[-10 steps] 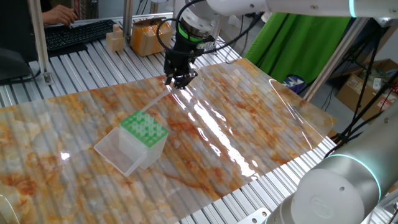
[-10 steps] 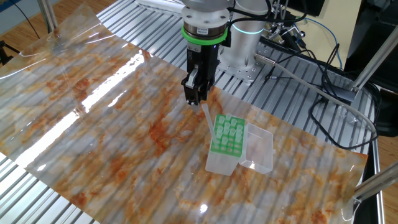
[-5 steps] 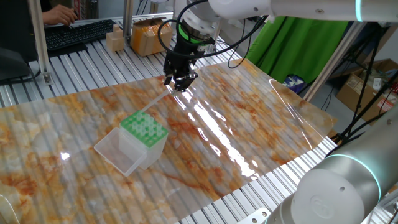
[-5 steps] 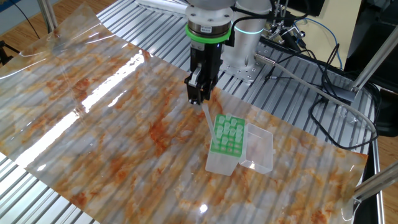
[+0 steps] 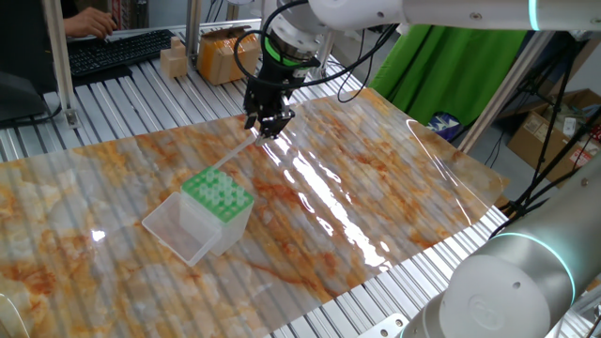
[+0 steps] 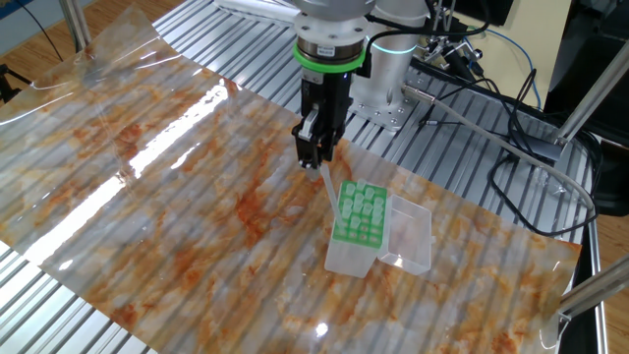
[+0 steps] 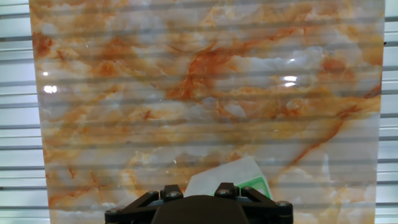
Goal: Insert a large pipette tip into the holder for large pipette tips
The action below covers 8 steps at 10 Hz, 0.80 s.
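**Tip leaning in the rack, above the marbled sheet**

The gripper [image 6: 314, 157] is partly open near the wide end of the large pipette tip [image 6: 325, 178]. The tip's long axis is slanted, its point aimed down toward the holder for large pipette tips [image 6: 358, 213]. The tip is hidden in the hand view; only the holder's green corner [image 7: 252, 176] is seen there. A keyboard [image 5: 113, 49] is visible in one fixed view only. The marbled sheet [image 5: 357, 178] lies over a slatted table [image 5: 122, 103].

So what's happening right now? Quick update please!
Claw partly open near the large pipette tip, above the mat. Tip slants down toward the holder, its lower end in a hole. Lid open; nothing in the way.
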### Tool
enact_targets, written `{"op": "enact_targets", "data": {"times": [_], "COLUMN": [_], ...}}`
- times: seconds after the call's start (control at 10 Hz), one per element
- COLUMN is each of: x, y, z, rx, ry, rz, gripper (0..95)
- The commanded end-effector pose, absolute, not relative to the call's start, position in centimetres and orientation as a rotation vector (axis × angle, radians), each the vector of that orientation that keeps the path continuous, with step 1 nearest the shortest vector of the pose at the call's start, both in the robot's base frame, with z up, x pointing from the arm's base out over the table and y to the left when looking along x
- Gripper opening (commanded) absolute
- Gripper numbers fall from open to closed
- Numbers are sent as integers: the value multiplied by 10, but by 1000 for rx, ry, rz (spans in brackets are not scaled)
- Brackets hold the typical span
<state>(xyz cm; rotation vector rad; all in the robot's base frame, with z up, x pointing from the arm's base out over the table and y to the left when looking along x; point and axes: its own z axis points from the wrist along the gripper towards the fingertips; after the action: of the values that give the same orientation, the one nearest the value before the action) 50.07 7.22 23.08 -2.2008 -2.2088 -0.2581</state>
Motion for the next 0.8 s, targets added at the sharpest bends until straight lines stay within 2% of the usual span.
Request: {"op": "enact_targets", "data": {"times": [0.1,0.2,0.5,0.6,0.8], "x": [501,501,502,502,502], "y": [73,73,74,74,74], "z": [230,230,229,229,229], "rx": [-2197,-2197,-2200,-2200,-2206], "ry": [-2207,-2207,-2209,-2213,-2217], "rz": [-259,-260,-264,-265,-259], "gripper": [380,190,190,0,0]}}
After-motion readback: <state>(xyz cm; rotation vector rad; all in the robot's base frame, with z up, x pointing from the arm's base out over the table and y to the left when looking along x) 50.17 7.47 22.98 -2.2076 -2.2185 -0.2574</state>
